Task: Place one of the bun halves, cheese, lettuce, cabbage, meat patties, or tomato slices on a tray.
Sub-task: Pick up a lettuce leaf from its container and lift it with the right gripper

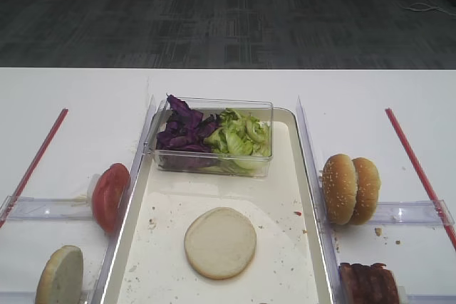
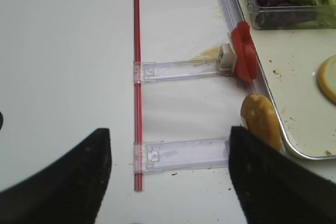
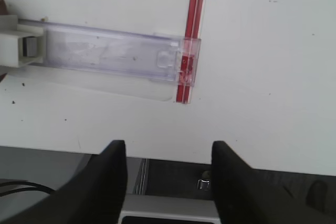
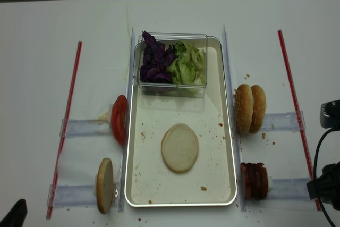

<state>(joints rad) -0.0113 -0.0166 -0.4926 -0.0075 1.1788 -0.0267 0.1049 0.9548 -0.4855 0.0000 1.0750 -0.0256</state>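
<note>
White counter (image 1: 85, 90) above grey carpet: both hands, right hand (image 3: 169, 167) and left hand (image 2: 169, 166), gape empty; one bun half (image 1: 220, 242) lies on the tray (image 1: 288, 176), in its near half. Upright tomato slices (image 1: 110, 196) may topple if nudged.

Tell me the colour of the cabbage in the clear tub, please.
Dark purple; the cabbage shows best in the exterior high view.

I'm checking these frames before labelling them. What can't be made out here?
- Meat patties: cut off by the bottom edge in the exterior high view; how many are stacked is too small to count in the realsense view.
- Cheese: not visible in any view.
- Left gripper and right gripper: only the open dark fingers show in the wrist views; both arms are mostly out of frame.
- Lettuce and cabbage: lower layers blurred behind the clear tub.
</note>
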